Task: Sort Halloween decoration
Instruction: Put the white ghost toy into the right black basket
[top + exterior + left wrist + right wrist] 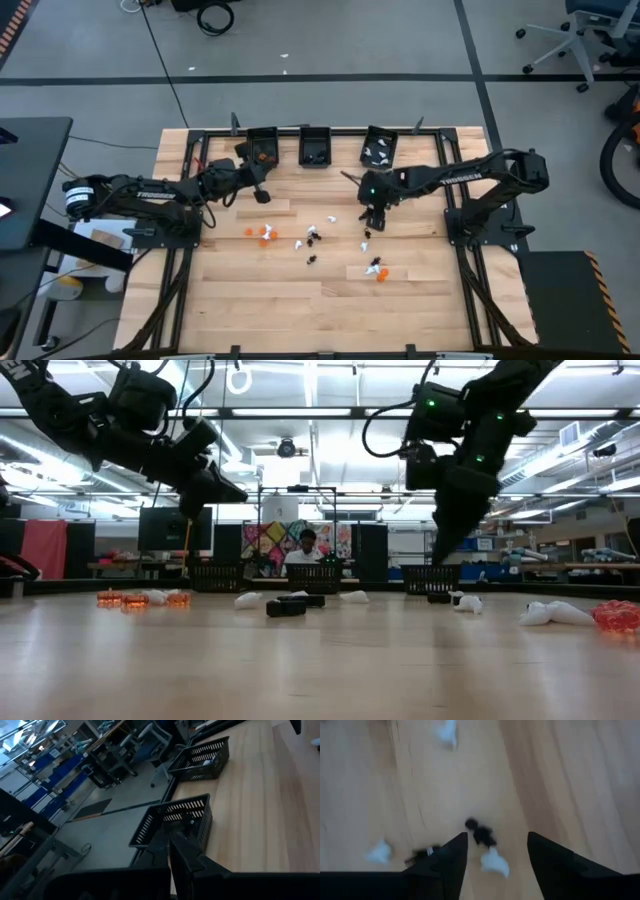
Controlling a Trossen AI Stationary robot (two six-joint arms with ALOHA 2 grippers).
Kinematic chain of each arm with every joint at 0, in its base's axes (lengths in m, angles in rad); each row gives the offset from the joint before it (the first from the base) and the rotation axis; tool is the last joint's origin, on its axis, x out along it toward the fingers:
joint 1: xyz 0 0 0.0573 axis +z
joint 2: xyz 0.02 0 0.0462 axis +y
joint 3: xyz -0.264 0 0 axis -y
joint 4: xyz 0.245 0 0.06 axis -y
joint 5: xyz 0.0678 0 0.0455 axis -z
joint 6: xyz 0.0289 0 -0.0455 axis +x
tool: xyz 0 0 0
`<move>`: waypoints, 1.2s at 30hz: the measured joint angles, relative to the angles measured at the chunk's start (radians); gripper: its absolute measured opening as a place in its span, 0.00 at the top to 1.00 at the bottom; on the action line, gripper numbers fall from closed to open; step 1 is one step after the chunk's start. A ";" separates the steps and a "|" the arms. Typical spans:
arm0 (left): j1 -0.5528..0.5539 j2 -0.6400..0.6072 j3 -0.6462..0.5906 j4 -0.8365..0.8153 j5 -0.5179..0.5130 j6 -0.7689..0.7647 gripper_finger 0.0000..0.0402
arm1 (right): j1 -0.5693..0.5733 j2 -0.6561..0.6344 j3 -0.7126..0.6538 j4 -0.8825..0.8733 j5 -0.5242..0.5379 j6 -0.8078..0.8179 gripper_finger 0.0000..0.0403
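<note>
Small orange, black and white Halloween trinkets (312, 240) lie scattered on the wooden table's middle. My right gripper (372, 222) hangs open above them, pointing steeply down. In its wrist view a black trinket (480, 833) and a white one (495, 863) lie on the table below the gap between its fingers (451, 857). My left gripper (262, 191) is shut with nothing in it. It is raised near the left bin (262, 146), which holds orange pieces.
Three black bins stand along the far edge: the left one, a middle bin (316, 147) with black pieces and a right bin (378, 149) with white pieces. Bare wood lies toward the near edge. A person sits in the room beyond the table (307, 550).
</note>
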State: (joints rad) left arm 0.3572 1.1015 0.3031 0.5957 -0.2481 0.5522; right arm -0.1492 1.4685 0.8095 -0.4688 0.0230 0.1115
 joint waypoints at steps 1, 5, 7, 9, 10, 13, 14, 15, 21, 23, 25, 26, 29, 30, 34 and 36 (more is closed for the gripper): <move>0.000 0.000 0.000 0.000 0.000 0.000 1.00 | 0.013 0.000 -0.011 0.000 0.022 0.000 0.46; 0.000 0.000 0.000 -0.001 0.000 -0.001 1.00 | 0.039 0.000 -0.067 0.046 0.088 0.001 0.44; 0.000 0.000 0.000 -0.001 0.000 -0.007 1.00 | 0.037 0.000 -0.101 0.100 0.085 0.007 0.45; 0.000 0.000 0.000 -0.007 0.000 -0.013 1.00 | 0.031 0.000 -0.142 0.173 0.084 0.009 0.46; -0.001 0.000 0.000 -0.015 0.000 -0.019 1.00 | 0.028 0.000 -0.163 0.213 0.083 0.008 0.46; -0.001 0.000 0.000 -0.046 0.000 -0.033 1.00 | 0.022 -0.015 -0.254 0.368 0.082 0.010 0.48; -0.001 0.000 0.000 -0.058 0.000 -0.037 1.00 | 0.022 -0.026 -0.291 0.425 0.081 0.017 0.49; -0.001 0.000 0.000 -0.070 0.000 -0.040 1.00 | 0.022 -0.039 -0.330 0.484 0.081 0.026 0.49; -0.001 0.000 0.000 -0.090 0.000 -0.052 1.00 | 0.036 -0.071 -0.541 0.827 0.083 0.102 0.49; -0.001 0.000 0.000 -0.087 0.000 -0.060 1.00 | 0.046 -0.070 -0.593 0.917 0.095 0.121 0.49; -0.001 0.000 0.000 -0.083 0.000 -0.067 1.00 | 0.056 -0.065 -0.632 0.985 0.117 0.126 0.50; -0.001 0.000 0.000 -0.081 0.000 -0.067 1.00 | 0.059 -0.065 -0.649 1.012 0.127 0.128 0.50; -0.001 0.000 0.000 -0.071 0.000 -0.068 1.00 | 0.067 -0.066 -0.673 1.044 0.144 0.128 0.52; -0.001 0.000 0.000 -0.068 0.000 -0.069 1.00 | 0.068 -0.066 -0.673 1.044 0.145 0.126 0.54; -0.001 0.000 0.000 -0.063 0.000 -0.070 1.00 | 0.068 -0.064 -0.666 1.041 0.146 0.103 0.62; -0.001 0.000 0.000 -0.061 0.000 -0.069 1.00 | 0.068 -0.064 -0.666 1.049 0.151 0.092 0.66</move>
State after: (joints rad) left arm 0.3561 1.1011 0.3031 0.5346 -0.2478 0.4827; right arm -0.0811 1.4044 0.1440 0.5804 0.1736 0.2030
